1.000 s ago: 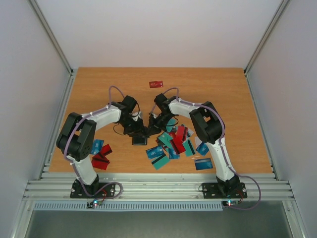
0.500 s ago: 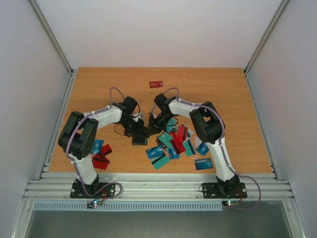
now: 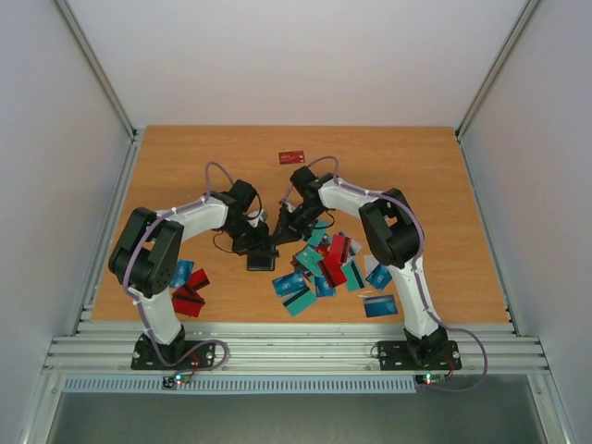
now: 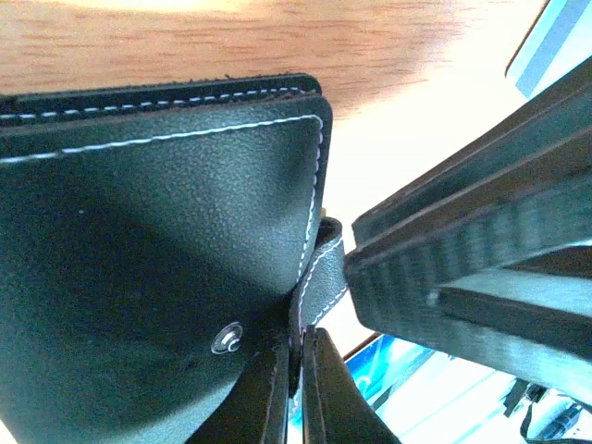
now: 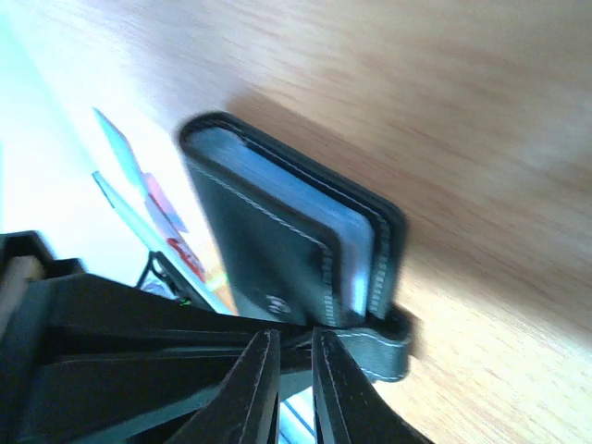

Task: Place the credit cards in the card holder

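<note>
The black card holder [image 3: 261,263] lies on the table between the two arms. In the left wrist view the card holder [image 4: 157,240] fills the left side, and my left gripper [image 4: 298,347] is shut on its stitched snap tab [image 4: 321,273]. In the right wrist view the card holder [image 5: 277,250] lies flat with a blue card [image 5: 356,264] inside it. My right gripper [image 5: 296,338] has its jaws almost together with nothing between them, right beside the tab [image 5: 388,356]. From above, the left gripper [image 3: 265,245] and right gripper [image 3: 281,237] nearly touch.
Several teal, red and blue credit cards [image 3: 324,268] lie in a loose pile right of the holder. A smaller pile [image 3: 189,287] lies by the left arm. One red card [image 3: 292,157] lies alone at the far middle. The right gripper's fingers [image 4: 462,268] crowd the left wrist view.
The right arm's elbow has moved slightly right, and its gripper has shifted slightly away from the holder. The left gripper and the holder have stayed put.
</note>
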You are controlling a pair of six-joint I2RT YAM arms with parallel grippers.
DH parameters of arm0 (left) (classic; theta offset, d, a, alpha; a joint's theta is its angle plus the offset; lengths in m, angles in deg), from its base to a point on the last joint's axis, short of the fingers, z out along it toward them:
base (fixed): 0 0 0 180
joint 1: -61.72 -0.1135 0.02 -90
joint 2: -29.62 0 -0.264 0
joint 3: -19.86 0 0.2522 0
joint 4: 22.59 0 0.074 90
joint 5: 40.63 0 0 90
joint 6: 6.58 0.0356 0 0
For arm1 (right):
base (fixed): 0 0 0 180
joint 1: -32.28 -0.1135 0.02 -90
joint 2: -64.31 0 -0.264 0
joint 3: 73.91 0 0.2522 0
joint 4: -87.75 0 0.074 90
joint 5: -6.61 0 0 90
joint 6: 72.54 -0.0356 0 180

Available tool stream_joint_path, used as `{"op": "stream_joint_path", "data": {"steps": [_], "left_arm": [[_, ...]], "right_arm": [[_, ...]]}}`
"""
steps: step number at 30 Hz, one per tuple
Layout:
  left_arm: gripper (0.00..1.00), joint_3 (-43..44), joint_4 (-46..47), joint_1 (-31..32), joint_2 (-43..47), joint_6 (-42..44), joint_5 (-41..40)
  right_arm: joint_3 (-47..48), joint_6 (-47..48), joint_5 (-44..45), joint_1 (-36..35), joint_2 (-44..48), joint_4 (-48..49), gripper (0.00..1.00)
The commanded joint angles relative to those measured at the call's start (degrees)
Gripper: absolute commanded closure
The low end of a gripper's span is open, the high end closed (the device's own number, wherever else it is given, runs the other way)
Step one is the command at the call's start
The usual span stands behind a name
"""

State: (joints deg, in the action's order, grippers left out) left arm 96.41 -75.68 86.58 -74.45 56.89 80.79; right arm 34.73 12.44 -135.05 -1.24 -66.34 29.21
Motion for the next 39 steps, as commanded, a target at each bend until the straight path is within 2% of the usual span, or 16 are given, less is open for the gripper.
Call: {"op": "stream_joint_path", "data": {"steps": [1, 10, 20, 39], "left_arm": [[1.00, 1.0, -0.2, 0.3, 0.8, 1.2, -1.2], [1.00, 1.9, -1.2, 0.3, 0.7, 1.4, 0.0], [1.00, 9.9, -10.9, 0.3, -0.7, 1.9, -3.7], [1.00, 5.9, -8.2, 0.3, -2.1, 8.3, -10.5]], "right_arm": [[3.5, -2.4, -3.4, 0.4, 1.5, 3.2, 0.87], [4.4, -4.2, -3.9, 0.4, -4.8, 4.9, 0.88], [4.9, -0.7, 0.1, 0.3, -8.5, -0.4, 0.89], [3.9, 0.0, 0.6, 0.3, -8.1, -1.3, 0.89]]}}
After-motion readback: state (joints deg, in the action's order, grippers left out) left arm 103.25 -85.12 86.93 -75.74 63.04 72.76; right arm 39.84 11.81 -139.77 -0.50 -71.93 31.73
